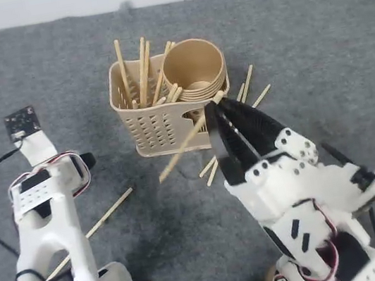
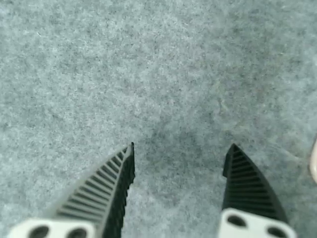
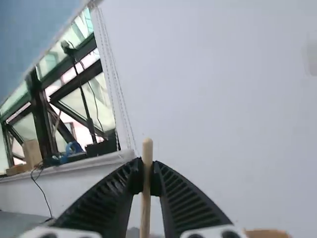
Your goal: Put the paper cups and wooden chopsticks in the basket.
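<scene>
I see my right gripper (image 1: 213,113) just beside the near right corner of the beige perforated plastic basket (image 1: 160,123), its black fingers pinching a slanted wooden chopstick (image 1: 182,150) near the stick's far end. In the basket stand a stack of brown paper cups (image 1: 193,65) on the right and several upright chopsticks (image 1: 142,69) on the left. More sticks (image 1: 248,80) lie on the grey carpet (image 1: 299,37) right of the basket, and a single chopstick (image 1: 106,215) lies at near left. My left gripper (image 2: 182,146) hangs over bare carpet, fingers spread.

paper cups (image 1: 194,68) in basket (image 1: 160,127) | loose chopstick (image 1: 110,213) on table (image 1: 299,37), front-left of basket
</scene>
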`<action>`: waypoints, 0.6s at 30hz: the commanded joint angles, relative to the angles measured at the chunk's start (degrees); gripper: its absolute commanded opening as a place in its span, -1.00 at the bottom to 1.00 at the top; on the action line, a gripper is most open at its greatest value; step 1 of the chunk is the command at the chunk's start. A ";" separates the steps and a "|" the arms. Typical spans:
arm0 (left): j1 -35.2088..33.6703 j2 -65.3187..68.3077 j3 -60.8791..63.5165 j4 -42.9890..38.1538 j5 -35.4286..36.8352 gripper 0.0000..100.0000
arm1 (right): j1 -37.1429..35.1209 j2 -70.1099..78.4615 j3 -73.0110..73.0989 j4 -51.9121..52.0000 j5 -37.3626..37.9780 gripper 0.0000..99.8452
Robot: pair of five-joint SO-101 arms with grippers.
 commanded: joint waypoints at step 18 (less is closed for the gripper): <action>-0.09 -0.26 -2.51 -0.09 -0.44 -0.44 | -2.33 61.41 -59.60 -4.44 14.95 -0.98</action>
